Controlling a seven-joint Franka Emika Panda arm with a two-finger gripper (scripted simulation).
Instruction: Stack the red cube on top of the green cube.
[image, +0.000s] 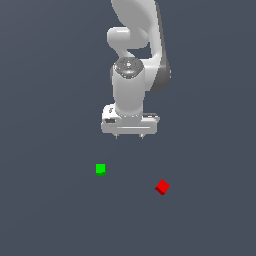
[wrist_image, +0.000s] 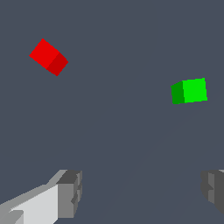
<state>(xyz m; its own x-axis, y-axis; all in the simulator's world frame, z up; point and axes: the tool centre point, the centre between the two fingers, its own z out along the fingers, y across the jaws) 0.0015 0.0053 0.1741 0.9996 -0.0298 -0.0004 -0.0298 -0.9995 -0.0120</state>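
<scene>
Red cube (image: 162, 187) rests on flat dark grey floor (image: 50, 215), turned diagonal, toward exterior view's right. Green cube (image: 100, 169) sits square, well apart, toward exterior view's left. White Panda arm (image: 131, 75) hangs vertical, wrist pointing down, gripper (image: 129, 135) above both cubes. Fingers (wrist_image: 70, 192) spread wide, grasping nothing. Both cubes plain, matte, sharp-edged.

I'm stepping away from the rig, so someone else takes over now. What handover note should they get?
Claw: open and empty, raised above the surface, touching neither cube.
Red cube: on the surface toward the exterior view's right, turned at an angle.
Green cube: on the surface toward the exterior view's left, sitting square, apart from the red one.
Done: nothing yet, no grasp made.
Left: pick up the red cube, carry it over, set it on the green cube, release.
</scene>
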